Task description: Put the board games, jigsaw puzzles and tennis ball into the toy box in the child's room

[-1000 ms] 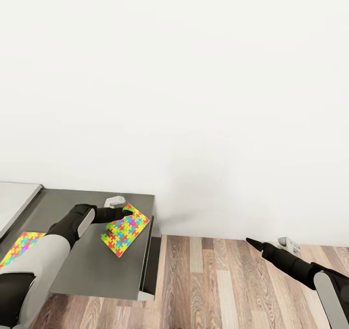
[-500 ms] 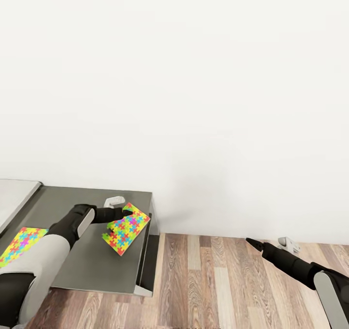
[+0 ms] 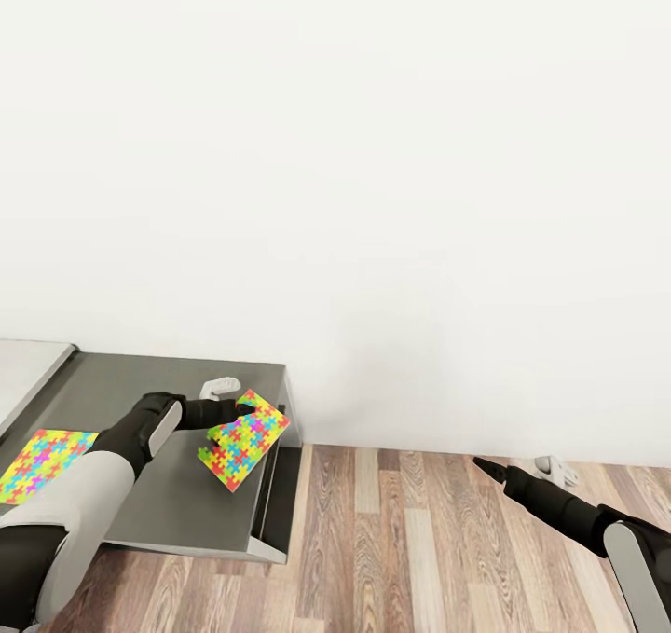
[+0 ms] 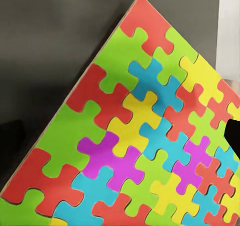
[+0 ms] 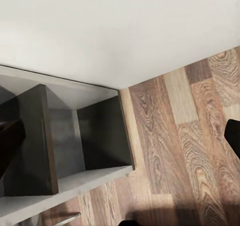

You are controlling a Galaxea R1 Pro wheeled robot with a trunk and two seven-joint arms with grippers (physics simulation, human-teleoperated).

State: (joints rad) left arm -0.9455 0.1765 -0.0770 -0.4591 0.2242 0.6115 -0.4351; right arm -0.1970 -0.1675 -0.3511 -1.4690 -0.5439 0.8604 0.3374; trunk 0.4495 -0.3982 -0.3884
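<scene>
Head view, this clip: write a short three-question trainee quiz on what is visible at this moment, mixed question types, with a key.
1. True or false: the left claw has a jigsaw puzzle at its tip, above the grey table.
2. Multiple choice: where is the second jigsaw puzzle? A) on the wooden floor B) flat on the table, on the robot's left C) at the right claw
3. Fill in: the right claw hangs over the ______ floor, with nothing seen at its tip.

Key: 1 true; 2 B; 3 wooden
</scene>
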